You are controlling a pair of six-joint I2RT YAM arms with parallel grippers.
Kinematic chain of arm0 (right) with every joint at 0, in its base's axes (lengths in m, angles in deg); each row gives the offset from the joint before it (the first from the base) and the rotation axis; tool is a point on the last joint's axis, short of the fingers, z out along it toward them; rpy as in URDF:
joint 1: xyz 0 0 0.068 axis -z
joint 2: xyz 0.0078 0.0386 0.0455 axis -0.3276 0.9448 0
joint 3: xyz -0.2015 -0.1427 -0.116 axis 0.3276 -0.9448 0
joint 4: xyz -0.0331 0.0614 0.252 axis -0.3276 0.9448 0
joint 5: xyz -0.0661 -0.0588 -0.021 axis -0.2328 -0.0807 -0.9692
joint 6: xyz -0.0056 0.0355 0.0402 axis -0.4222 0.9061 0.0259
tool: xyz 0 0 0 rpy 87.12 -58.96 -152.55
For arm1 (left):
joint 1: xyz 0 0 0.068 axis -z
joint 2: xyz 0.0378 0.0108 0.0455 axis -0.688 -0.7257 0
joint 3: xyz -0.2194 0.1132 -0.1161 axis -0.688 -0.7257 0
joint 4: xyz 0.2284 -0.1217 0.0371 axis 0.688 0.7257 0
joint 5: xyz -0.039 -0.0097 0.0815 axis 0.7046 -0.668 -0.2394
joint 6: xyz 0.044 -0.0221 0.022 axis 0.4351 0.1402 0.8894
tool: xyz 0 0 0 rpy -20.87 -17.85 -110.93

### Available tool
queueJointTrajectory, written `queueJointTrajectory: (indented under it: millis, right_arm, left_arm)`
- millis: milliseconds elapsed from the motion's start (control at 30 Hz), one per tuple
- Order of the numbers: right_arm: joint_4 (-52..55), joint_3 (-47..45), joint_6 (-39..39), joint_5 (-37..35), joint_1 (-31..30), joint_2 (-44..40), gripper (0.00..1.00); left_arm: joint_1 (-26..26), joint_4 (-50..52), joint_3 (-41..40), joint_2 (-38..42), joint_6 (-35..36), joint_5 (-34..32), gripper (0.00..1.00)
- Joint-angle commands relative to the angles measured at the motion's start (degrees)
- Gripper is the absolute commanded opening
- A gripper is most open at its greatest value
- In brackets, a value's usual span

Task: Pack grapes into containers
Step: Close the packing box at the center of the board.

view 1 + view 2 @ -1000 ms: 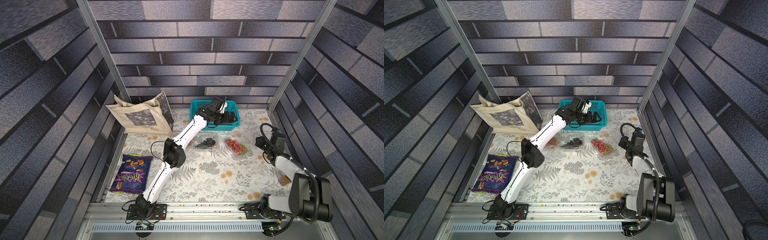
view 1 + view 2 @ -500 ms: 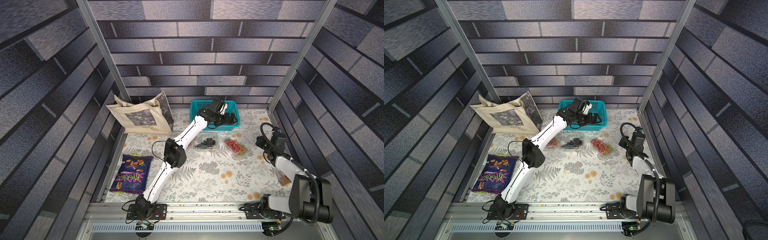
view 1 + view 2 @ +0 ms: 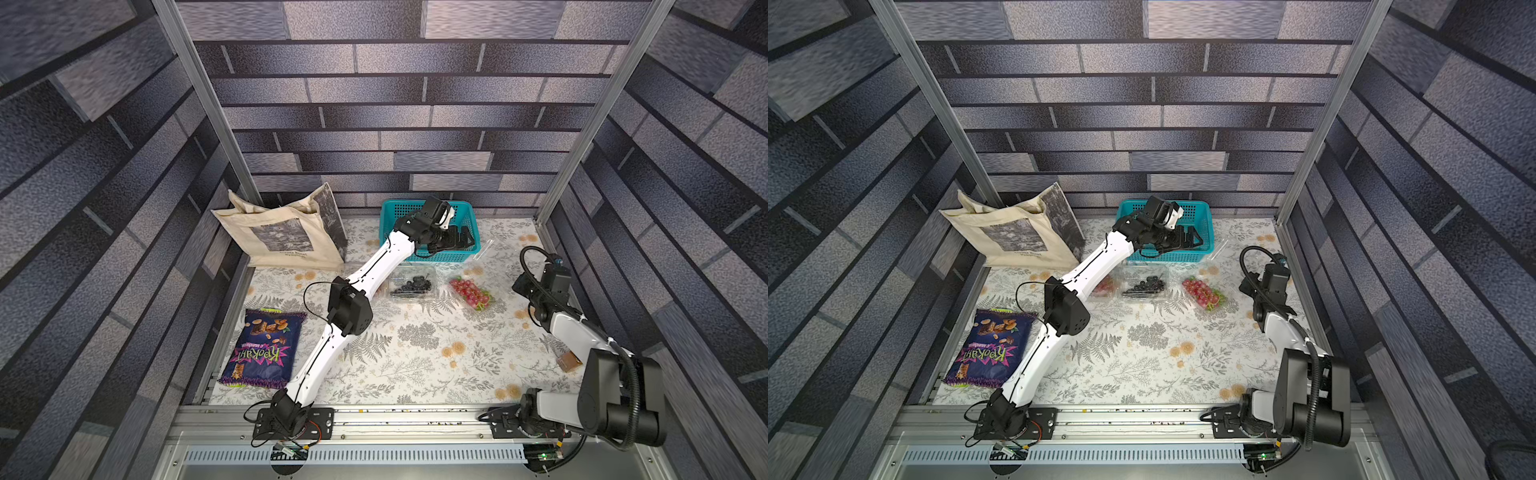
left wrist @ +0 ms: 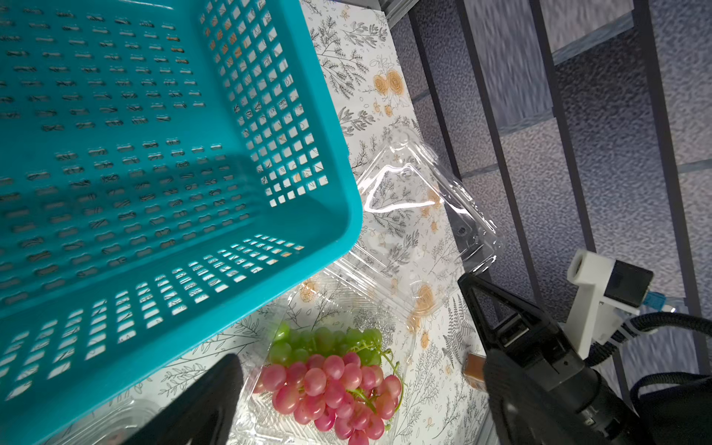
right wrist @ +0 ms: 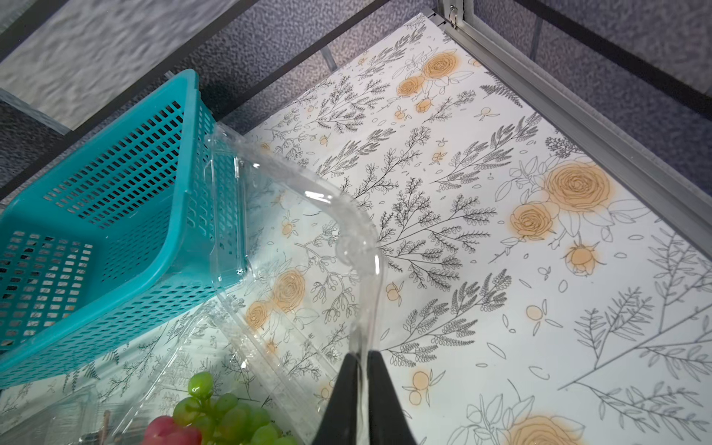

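Observation:
A clear container holds red and green grapes; its hinged lid stands raised beside the basket. My right gripper is shut on that lid's rim. A second container holds dark grapes. A third, with red grapes, shows partly behind the left arm. My left gripper hangs open over the basket's right end, fingers apart with nothing between them.
The teal basket stands at the back. A beige tote bag leans at the back left and a purple snack bag lies front left. A small brown block lies near the right wall.
The right jaws have closed on the lid's rim. The left arm and its open gripper have stayed over the basket.

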Motion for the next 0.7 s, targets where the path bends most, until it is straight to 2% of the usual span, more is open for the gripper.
queueJointTrajectory:
  millis: [0,667]
  right_arm:
    - [-0.1,-0.2,-1.6,-2.6,-0.4,-3.3,0.08]
    - [-1.0,-4.4,-0.2,0.8,-0.5,-7.1,0.07]
  left_arm:
    - [0.1,-1.2,0.6,-0.8,-1.0,1.4,1.00]
    - [0.9,-4.9,0.9,-2.0,-3.9,2.2,1.00]
